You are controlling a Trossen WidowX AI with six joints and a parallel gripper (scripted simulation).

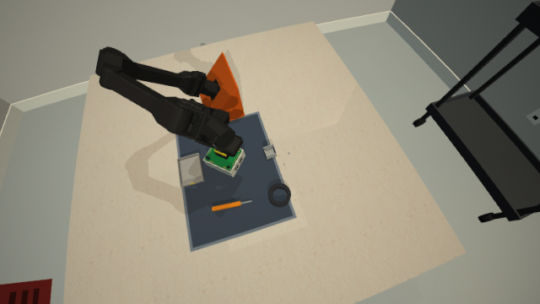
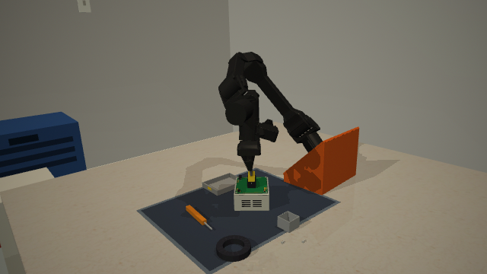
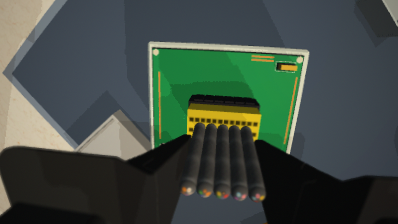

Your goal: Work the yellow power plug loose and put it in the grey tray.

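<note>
The yellow power plug (image 1: 220, 153) (image 2: 251, 176) (image 3: 223, 116) stands upright in its black socket (image 2: 251, 184) (image 3: 223, 101) on the green circuit board (image 1: 224, 164) (image 2: 262, 186) (image 3: 175, 75), which tops a white box. Dark wires with coloured ends rise from the plug in the wrist view. My gripper (image 2: 250, 170) (image 3: 222, 145) points down over the board and is shut on the plug, a fingertip at each end; the wires partly cover the grip. How deep the plug sits is too small to tell. The grey tray (image 1: 180, 173) (image 2: 224, 190) (image 3: 120, 135) lies close beside the box.
An orange angled panel (image 1: 231, 94) (image 2: 340, 164) stands near the arm's base. On the dark mat (image 1: 253, 177) (image 2: 171, 207) lie an orange screwdriver (image 1: 226, 206) (image 2: 195, 215) and a black ring (image 1: 270, 197) (image 2: 233, 256). A small grey open box (image 1: 270, 152) (image 2: 283, 222) sits at the mat's edge.
</note>
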